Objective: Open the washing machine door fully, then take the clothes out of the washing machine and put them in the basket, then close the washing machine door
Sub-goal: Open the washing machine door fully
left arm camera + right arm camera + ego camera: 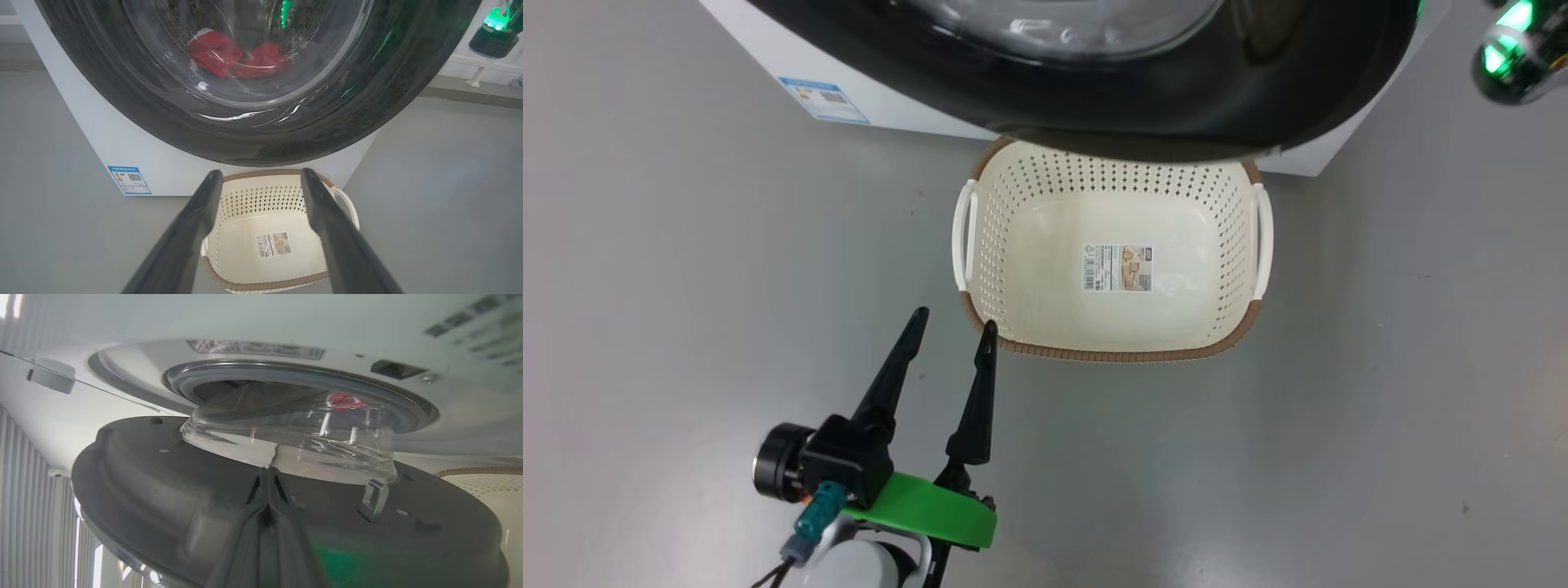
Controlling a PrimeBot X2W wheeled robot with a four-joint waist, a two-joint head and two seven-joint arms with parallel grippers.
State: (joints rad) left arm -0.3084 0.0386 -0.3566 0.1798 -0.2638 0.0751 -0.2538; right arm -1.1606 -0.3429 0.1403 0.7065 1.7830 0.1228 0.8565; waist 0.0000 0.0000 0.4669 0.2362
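Left pincer (956, 318), fingers spread, near the basket (1111, 353).

Left gripper (956, 318) low, jaws wide apart, pointing forward; right gripper (269, 473) jaws pressed together, apparently held higher

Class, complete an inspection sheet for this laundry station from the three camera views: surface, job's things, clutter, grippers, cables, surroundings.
Surface: plain grey floor, few small dark specks.
Job's things: washing machine door ajar; red clothes inside the washing machine; basket empty, on the floor before it.
Clutter: nothing seen.
Grippers: left gripper open, by the basket's near corner; right gripper shut, at the door's inner face.
Cables: teal-plugged cable at the left wrist.
Surroundings: vertical slats beside the machine.
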